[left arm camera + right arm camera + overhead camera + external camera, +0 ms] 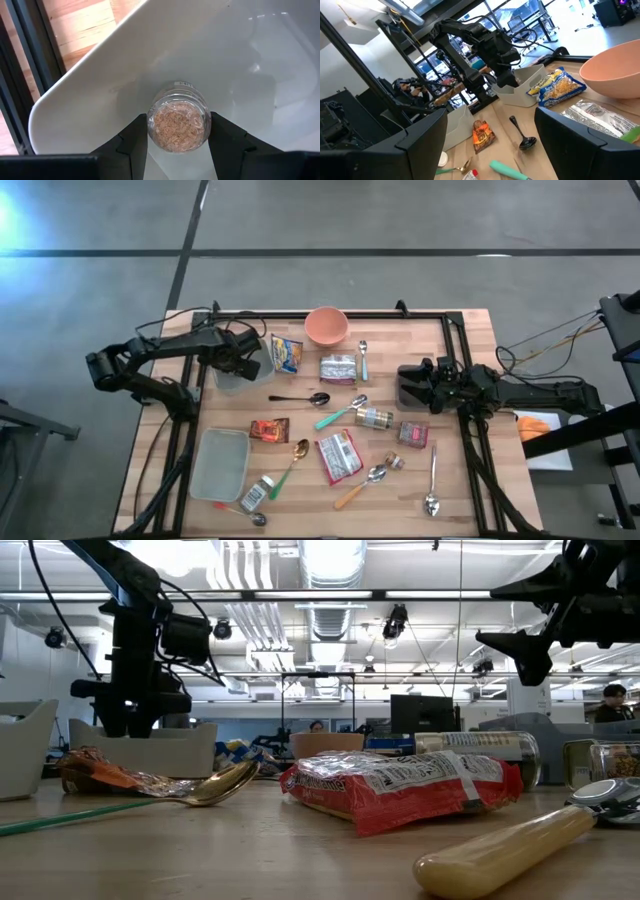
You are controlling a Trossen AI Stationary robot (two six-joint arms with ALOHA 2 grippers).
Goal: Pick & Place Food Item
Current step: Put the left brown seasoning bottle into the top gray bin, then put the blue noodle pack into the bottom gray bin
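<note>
Left end effector [177, 131]: clamped on a small glass jar [178, 121] of brown crumbs, one dark finger on each side of it.
Jar: held inside a white tub [100, 90], near one wall of it; in the wrist view its round end faces the camera.
White tub: at about 10 o'clock on the table [300, 505], at the left edge, with the left arm's head directly over it [232, 370].
Right end effector [405, 384]: fingers spread wide with nothing between them, raised above the table at about 3 o'clock.
Pink bowl [326, 326]: at 12 o'clock, at the far edge.
Yellow snack bag [286, 353]: just beside the tub, toward the bowl.
Red-and-white packet [339, 455]: near 6 o'clock; it fills the middle of the low view.
Second open tub [221, 463]: at about 8 o'clock.
Spoons: a black one [300, 398] near the centre, a gold one with a green handle [292, 460] beside the second tub.
</note>
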